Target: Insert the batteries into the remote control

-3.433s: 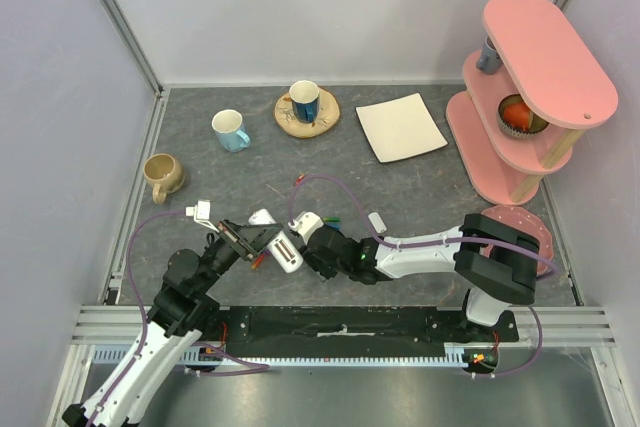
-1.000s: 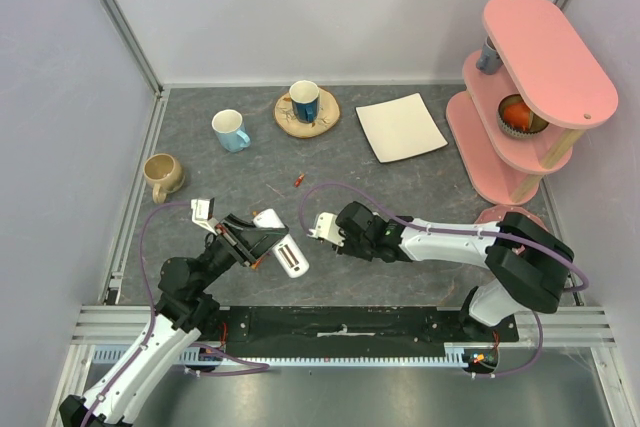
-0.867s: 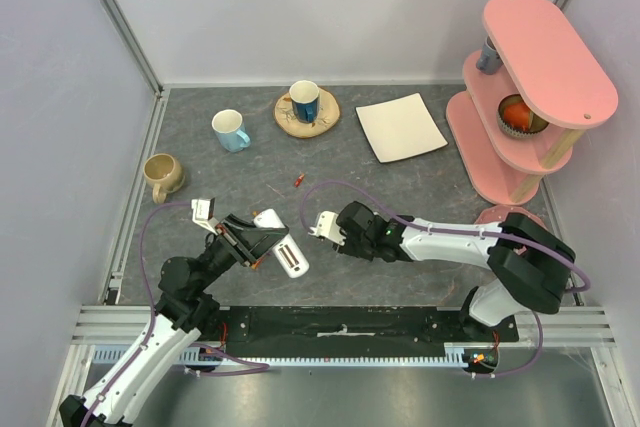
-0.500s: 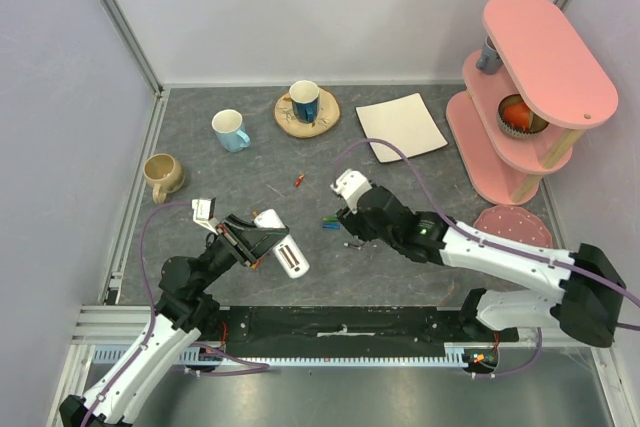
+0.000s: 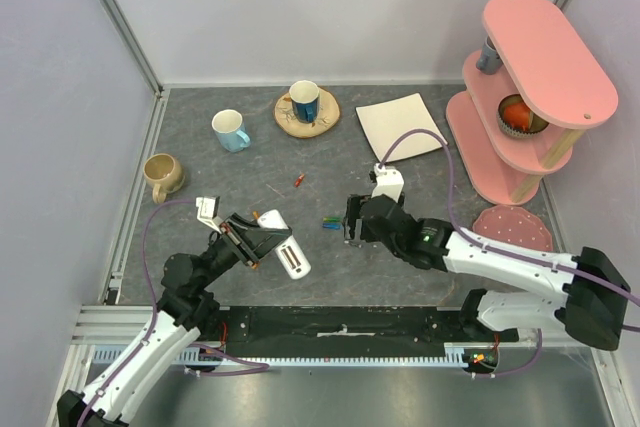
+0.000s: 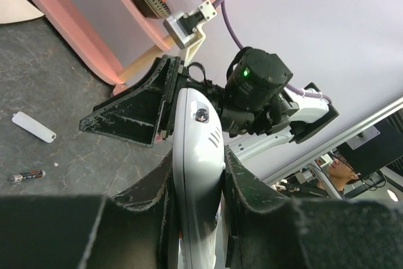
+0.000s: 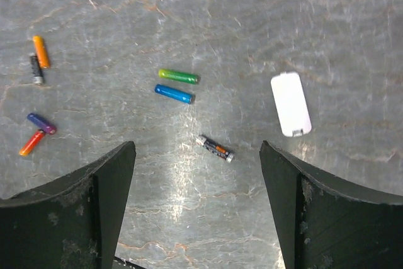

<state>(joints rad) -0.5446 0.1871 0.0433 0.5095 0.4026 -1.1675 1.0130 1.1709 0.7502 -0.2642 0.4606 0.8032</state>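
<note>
My left gripper (image 5: pixel 264 243) is shut on the white remote control (image 5: pixel 286 249), holding it tilted above the near left of the table. In the left wrist view the remote control (image 6: pixel 197 149) stands between both fingers (image 6: pixel 249 187). My right gripper (image 7: pixel 196 149) hangs open over loose batteries. A black-orange one (image 7: pixel 215 148) lies between its fingers, with a green one (image 7: pixel 178 76) and a blue one (image 7: pixel 174 94) beyond. Orange (image 7: pixel 40 51), purple (image 7: pixel 41 123) and red-orange (image 7: pixel 31 142) batteries lie to the left. From above, the right gripper (image 5: pixel 352 225) sits beside the green and blue batteries (image 5: pixel 330 221).
A small white cover (image 7: pixel 290 103) lies right of the batteries. A red battery (image 5: pixel 299 180) lies further back. Two mugs (image 5: pixel 230 130) (image 5: pixel 162 175), a blue cup on a wooden coaster (image 5: pixel 305 102), a white plate (image 5: pixel 401 127) and a pink shelf (image 5: pixel 525 77) stand behind.
My right gripper has drawn away from the remote, moved right and back over the loose batteries, and opened wide. The left gripper still holds the remote in place.
</note>
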